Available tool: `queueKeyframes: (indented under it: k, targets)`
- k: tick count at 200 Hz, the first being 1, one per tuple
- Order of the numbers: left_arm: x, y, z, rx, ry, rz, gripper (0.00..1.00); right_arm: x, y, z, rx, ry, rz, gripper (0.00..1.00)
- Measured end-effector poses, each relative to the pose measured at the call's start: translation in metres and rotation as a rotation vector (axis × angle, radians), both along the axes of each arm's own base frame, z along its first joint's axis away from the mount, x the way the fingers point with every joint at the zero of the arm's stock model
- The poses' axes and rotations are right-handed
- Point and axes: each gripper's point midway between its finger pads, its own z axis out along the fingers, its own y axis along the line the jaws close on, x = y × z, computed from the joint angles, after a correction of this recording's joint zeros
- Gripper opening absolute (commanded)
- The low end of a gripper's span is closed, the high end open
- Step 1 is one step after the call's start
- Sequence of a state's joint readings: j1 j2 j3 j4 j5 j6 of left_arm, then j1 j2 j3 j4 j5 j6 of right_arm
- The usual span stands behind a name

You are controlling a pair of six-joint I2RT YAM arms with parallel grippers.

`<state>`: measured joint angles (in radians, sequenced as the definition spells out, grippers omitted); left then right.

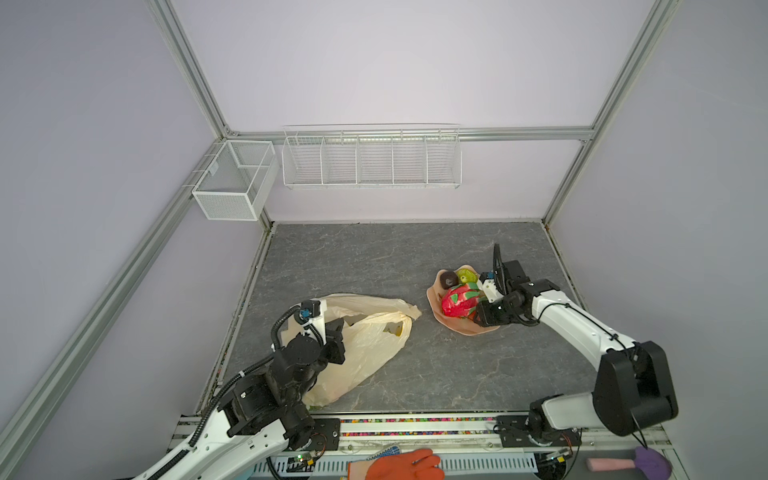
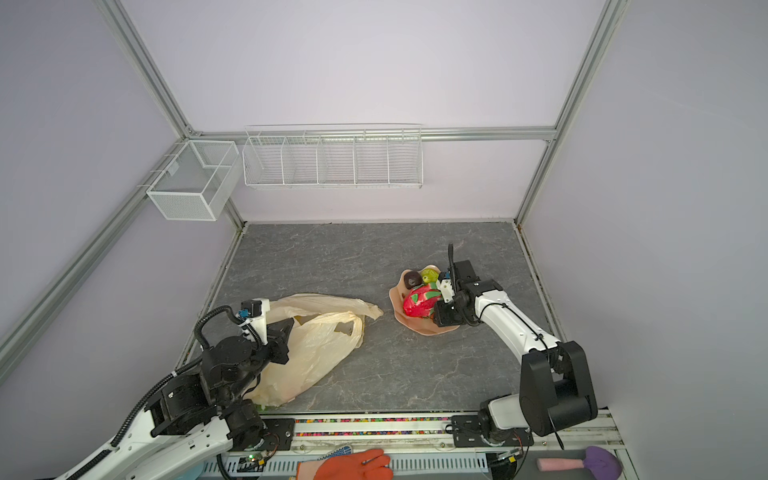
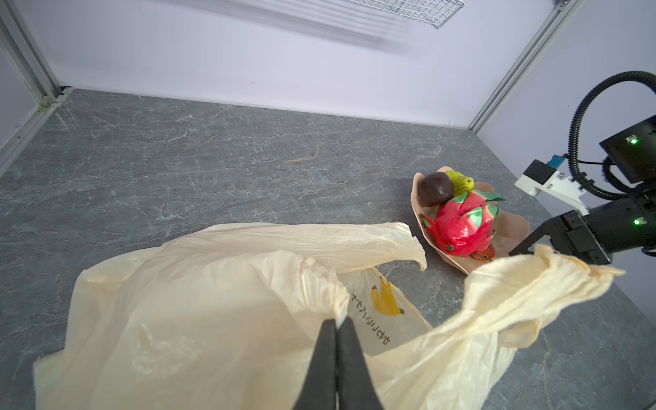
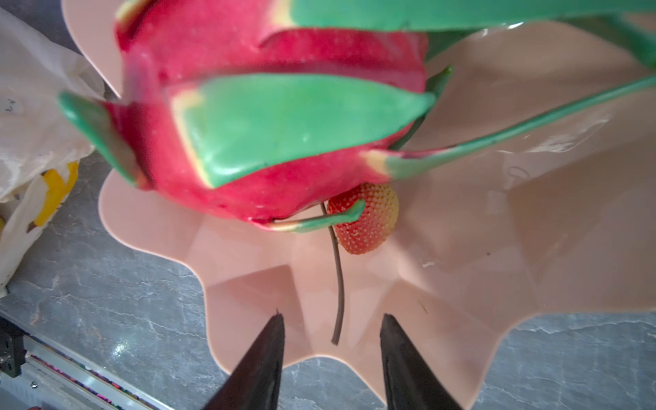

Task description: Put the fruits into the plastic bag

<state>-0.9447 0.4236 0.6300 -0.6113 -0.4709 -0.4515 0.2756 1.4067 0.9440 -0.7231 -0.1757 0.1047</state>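
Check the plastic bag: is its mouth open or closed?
Open, partly. The left gripper is shut on the rim of the plastic bag, and beside it a gap shows its printed inner wall.

**Lighting and picture quality**

Bright, even, diffuse light in all views; shadows soft and short. Left wrist view: wire basket [image 3: 408,10] fairly sharp. Right wrist view: dragon fruit [image 4: 269,117] soft, probably too near to focus; faint glare on the plate [image 4: 561,142].

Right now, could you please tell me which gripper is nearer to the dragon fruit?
Right. The right gripper is open at the edge of the plate, just beside the dragon fruit; the left gripper is across the table, shut on the plastic bag.
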Motion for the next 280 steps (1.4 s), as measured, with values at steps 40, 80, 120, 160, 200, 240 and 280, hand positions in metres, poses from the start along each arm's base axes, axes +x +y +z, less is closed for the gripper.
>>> queueKeyframes:
  k: [40,80,120,160,200,240,280]
  targets:
    - [0.000,0.000,0.000,0.000,0.000,0.000,0.00,-0.006,0.004,-0.002,0.025,0.024,0.009,0.44]
    - [0.000,0.000,0.000,0.000,0.000,0.000,0.00,-0.015,0.002,-0.010,0.021,0.056,0.007,0.43]
    - [0.000,0.000,0.000,0.000,0.000,0.000,0.00,-0.015,0.002,-0.011,0.020,0.059,0.006,0.40]
    - [0.000,0.000,0.000,0.000,0.000,0.000,0.00,-0.016,0.003,-0.011,0.021,0.060,0.008,0.37]
    - [0.000,0.000,0.000,0.000,0.000,0.000,0.00,-0.018,0.006,-0.013,0.017,0.070,0.018,0.36]
    - [0.000,0.000,0.000,0.000,0.000,0.000,0.00,-0.022,0.008,-0.019,0.007,0.099,0.030,0.34]
    - [0.000,0.000,0.000,0.000,0.000,0.000,0.00,-0.022,0.009,-0.020,0.003,0.100,0.033,0.28]
